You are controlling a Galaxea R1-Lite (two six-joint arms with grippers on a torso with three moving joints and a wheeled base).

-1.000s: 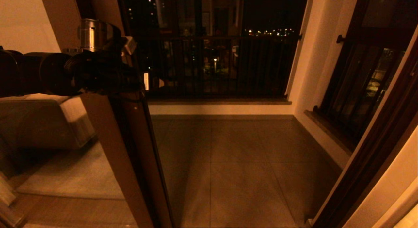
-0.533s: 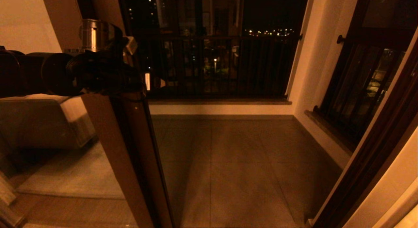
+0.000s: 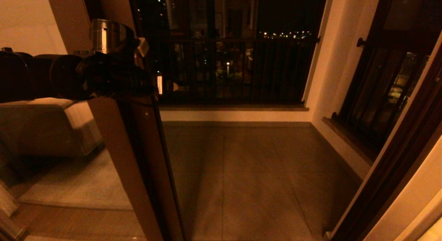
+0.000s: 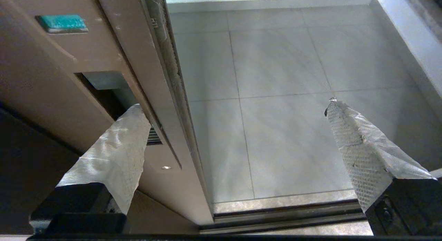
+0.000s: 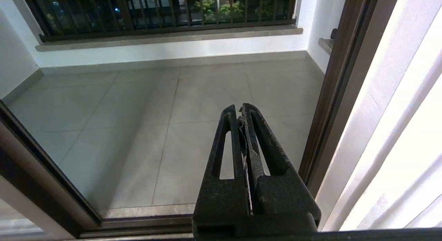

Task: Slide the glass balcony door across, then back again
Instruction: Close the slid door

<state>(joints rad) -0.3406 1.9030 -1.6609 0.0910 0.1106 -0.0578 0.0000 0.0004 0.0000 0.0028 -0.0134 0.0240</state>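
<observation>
Beyond doorway, tiled balcony floor (image 3: 255,172) ran to dark railing (image 3: 234,71); night lights behind. I saw glass balcony door (image 3: 138,158) at left, its brown stile edge straddled by left gripper (image 4: 234,109), jaws wide, one finger (image 4: 117,147) beside handle slot (image 4: 103,92). Only left wrist view showed slot. Right gripper (image 5: 240,111) closed, idle over tiles.
</observation>
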